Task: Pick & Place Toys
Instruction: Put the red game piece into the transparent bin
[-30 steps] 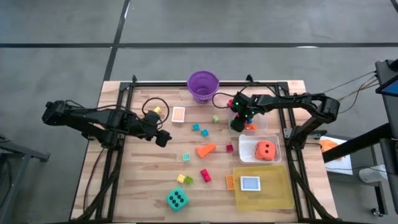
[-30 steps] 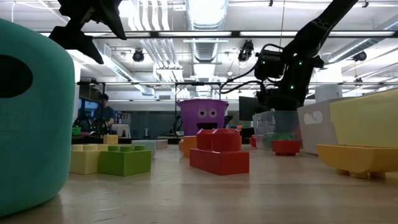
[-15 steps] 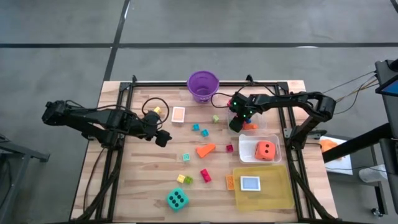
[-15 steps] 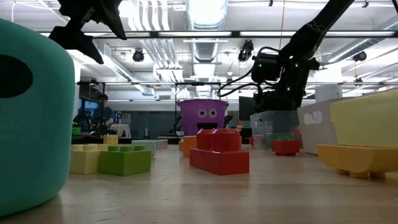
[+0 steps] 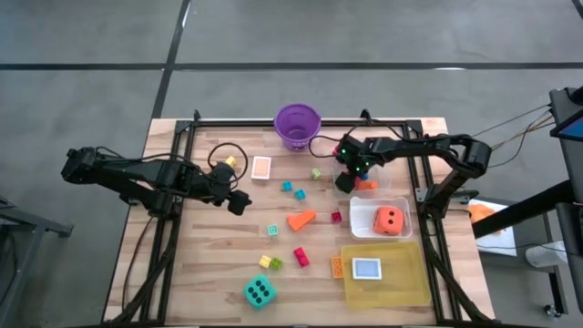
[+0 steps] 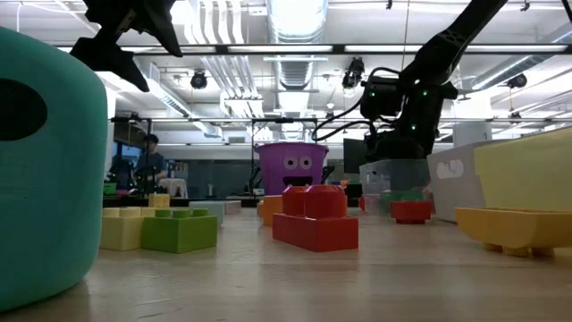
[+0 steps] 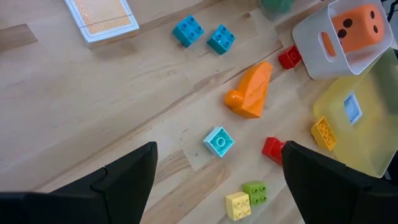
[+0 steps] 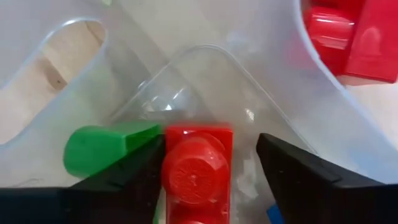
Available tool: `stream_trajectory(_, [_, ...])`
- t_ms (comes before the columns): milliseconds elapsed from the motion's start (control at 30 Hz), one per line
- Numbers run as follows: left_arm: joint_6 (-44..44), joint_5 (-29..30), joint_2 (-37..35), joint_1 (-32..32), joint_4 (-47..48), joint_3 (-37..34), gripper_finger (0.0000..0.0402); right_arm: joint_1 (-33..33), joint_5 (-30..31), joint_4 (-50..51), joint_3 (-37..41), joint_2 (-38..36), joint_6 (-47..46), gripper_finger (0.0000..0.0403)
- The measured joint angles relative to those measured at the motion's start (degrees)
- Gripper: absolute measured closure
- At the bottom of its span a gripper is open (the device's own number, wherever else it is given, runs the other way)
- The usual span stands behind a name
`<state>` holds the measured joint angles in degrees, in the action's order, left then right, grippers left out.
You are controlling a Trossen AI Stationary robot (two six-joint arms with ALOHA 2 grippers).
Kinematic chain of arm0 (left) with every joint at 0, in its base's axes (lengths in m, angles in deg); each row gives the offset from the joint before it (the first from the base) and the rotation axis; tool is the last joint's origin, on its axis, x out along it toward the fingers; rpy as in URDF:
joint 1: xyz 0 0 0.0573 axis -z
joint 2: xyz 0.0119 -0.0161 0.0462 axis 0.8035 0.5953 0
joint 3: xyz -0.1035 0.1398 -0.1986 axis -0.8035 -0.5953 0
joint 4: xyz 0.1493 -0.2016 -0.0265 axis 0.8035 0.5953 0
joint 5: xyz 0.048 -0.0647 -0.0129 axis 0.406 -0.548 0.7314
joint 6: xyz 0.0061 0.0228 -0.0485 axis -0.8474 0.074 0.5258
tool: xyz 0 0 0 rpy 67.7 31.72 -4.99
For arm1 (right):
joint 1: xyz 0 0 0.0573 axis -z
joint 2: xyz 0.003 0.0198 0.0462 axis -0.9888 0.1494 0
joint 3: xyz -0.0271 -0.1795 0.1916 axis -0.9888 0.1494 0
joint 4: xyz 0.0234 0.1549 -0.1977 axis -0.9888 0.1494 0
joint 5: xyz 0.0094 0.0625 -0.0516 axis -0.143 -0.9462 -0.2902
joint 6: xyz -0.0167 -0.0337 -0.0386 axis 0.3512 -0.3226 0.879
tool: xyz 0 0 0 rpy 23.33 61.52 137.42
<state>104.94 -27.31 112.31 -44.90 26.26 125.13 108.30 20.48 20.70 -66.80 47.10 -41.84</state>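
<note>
We are looking down on a wooden table (image 5: 209, 273) scattered with toys across the middle of the frame: an orange wedge (image 5: 301, 220), a teal die (image 5: 260, 292) low down. Our left gripper (image 5: 239, 203) is hovering at centre left, fingers spread wide, holding nothing. Our right gripper (image 5: 349, 178) is poised at upper right over a clear tub (image 5: 367, 187). Its wrist view shows fingers parted around a red block (image 8: 198, 168) beside a green block (image 8: 106, 149); we cannot tell whether they touch it. We judge we should back away squarely, avoiding the tub wall.
</note>
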Motion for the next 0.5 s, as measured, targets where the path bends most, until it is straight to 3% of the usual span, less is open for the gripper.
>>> stream_trajectory(500, [0.0, 0.0, 0.0, 0.0, 0.0, 0.0, 0.0070, -0.1, 0.0, 3.9, -0.4, -1.1, -0.3, 0.0119])
